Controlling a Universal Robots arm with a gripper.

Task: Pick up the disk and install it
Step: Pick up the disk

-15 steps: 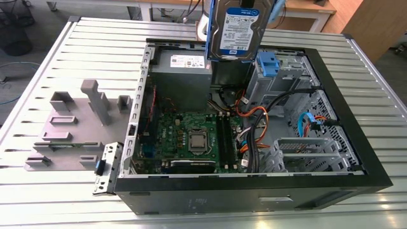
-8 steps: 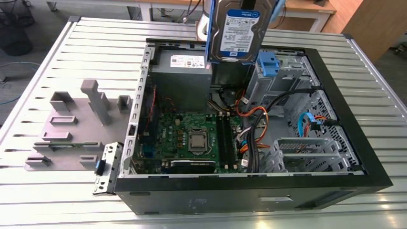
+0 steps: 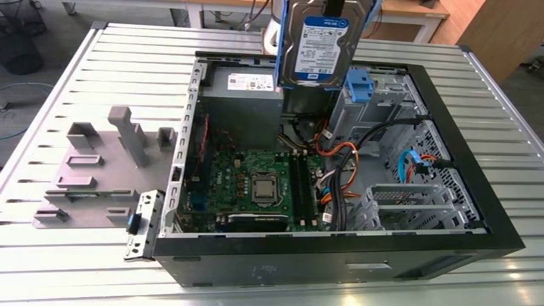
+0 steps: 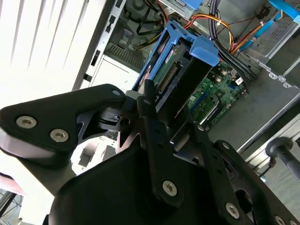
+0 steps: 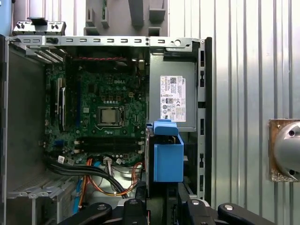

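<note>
Since it carries everything here, worktop (image 3: 102, 57): ribbed metal, spread under and around the computer case (image 3: 340, 255).
Computer case: laid on its side with the panel off, so the inside faces up and parts can go in from above.
Power supply (image 3: 242, 95): grey box with a white sticker, in a far corner of the case, on the exterior view's left of the held disk.
The disk (image 3: 314, 51): hanging upright over the far end of the case, clear of everything inside it, probably kept high so it passes over the case walls and cables.
Hand (image 4: 171, 110): clamped on the disk, one finger on each side of its upper end, gripping it across its thickness so the lower end is free.
Disk's look: flat silver metal slab in a blue plastic frame; in the first wrist view the frame's end (image 5: 168, 161) hangs over the case beside the power supply.
Label (image 3: 322, 44): white with a blue top band.
</note>
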